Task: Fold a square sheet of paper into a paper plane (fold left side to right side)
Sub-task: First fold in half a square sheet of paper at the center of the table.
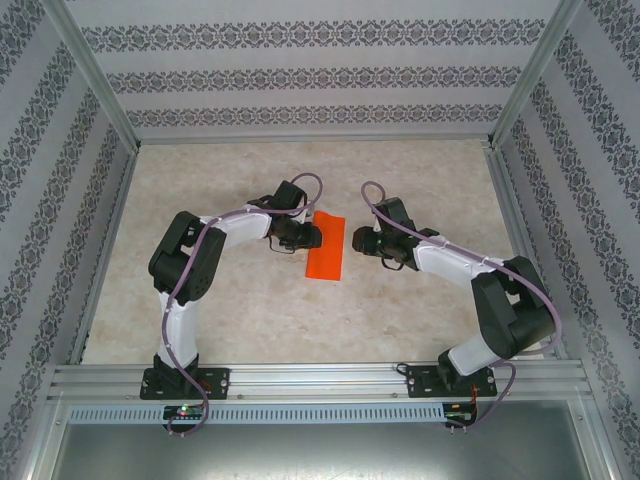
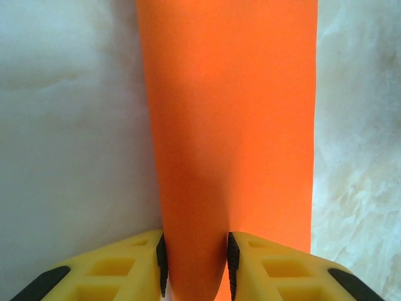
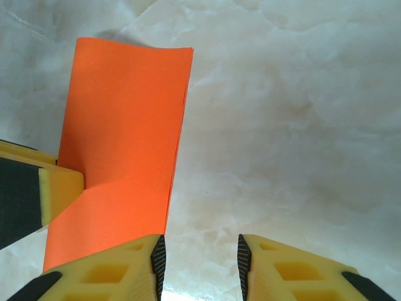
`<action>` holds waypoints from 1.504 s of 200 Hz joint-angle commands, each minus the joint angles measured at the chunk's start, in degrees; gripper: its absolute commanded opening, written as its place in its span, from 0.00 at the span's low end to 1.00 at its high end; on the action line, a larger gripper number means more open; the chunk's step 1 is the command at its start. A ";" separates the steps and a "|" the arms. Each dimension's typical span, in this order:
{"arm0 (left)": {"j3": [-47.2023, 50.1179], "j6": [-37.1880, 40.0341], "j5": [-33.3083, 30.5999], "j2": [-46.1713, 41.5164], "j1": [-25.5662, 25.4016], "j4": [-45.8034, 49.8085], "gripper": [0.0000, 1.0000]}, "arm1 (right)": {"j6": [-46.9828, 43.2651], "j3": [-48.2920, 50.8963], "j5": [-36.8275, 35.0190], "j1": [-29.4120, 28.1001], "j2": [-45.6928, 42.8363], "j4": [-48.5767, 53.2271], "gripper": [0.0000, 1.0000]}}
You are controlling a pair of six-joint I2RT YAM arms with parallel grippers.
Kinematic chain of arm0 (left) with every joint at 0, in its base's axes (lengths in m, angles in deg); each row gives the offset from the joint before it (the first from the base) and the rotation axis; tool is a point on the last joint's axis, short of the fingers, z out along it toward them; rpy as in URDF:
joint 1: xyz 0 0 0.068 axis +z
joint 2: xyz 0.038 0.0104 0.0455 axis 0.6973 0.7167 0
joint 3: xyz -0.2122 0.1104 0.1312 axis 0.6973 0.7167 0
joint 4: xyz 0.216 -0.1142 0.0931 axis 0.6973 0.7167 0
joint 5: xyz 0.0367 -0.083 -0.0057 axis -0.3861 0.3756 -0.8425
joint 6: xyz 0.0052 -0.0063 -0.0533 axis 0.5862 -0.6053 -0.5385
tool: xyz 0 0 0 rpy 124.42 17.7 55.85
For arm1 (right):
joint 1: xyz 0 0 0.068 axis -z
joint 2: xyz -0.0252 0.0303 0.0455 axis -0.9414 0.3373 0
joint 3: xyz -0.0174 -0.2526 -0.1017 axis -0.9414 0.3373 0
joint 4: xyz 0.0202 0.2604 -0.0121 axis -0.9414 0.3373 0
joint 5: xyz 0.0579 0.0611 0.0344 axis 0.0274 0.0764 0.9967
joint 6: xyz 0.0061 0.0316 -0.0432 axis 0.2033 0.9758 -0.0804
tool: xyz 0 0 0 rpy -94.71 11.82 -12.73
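The paper (image 1: 328,250) lies near the middle of the table (image 1: 430,180) as a narrow orange strip, its long side running away from the arm bases and leaning a little to one side. In the right wrist view its right edge shows two layers lying on each other, so it is folded over, and its far end lifts slightly off the marble surface. The left gripper (image 1: 303,238) is at the strip's left edge; in its own wrist view the jaws stand apart with the orange surface filling the gap between the black pads (image 2: 161,263), and the right finger lies over the paper while the left one meets its edge. The right wrist view shows one yellow finger (image 3: 61,187) of that gripper set on the left edge, where the sheet dimples a little. It is spread and not pinching, tips down on the sheet. The right gripper (image 1: 358,243) is just beside the strip's right edge, jaws apart and holding nothing, bare table between them, its left finger about midway along that edge
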 commanded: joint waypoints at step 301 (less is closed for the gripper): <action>-3.14 2.79 -2.98 2.80 -1.89 6.20 0.35 | 3.32 0.38 7.02 0.12 1.17 -5.08 0.27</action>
